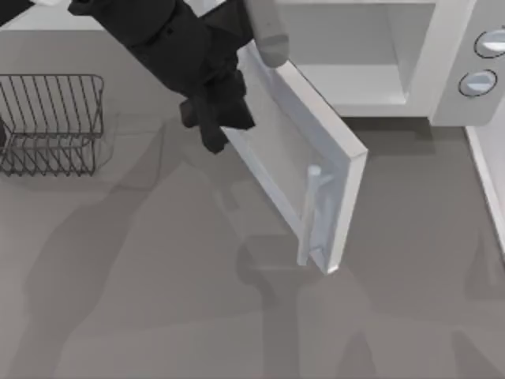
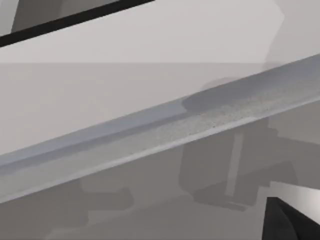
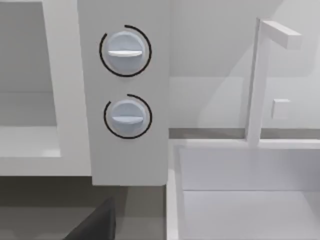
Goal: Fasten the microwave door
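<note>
Left gripper [image 1: 211,126] near outer face of door [image 1: 304,154], door about half open.

Door: large rigid panel, hinged at the far edge on the microwave [image 1: 410,55]; judged stiff and light to swing, smooth face likely slippery, so push flat rather than pinch. It angles out from the cavity, running from just beside the gripper away toward the table front. Handle [image 1: 312,213], a thin bar near the free edge, well past the gripper: best leverage there, but looks slender. Gripper is still short of the window; finger state cannot be told. Rack [image 1: 51,118] on the gripper's other side. Right arm parked facing the knobs [image 3: 125,82].
</note>
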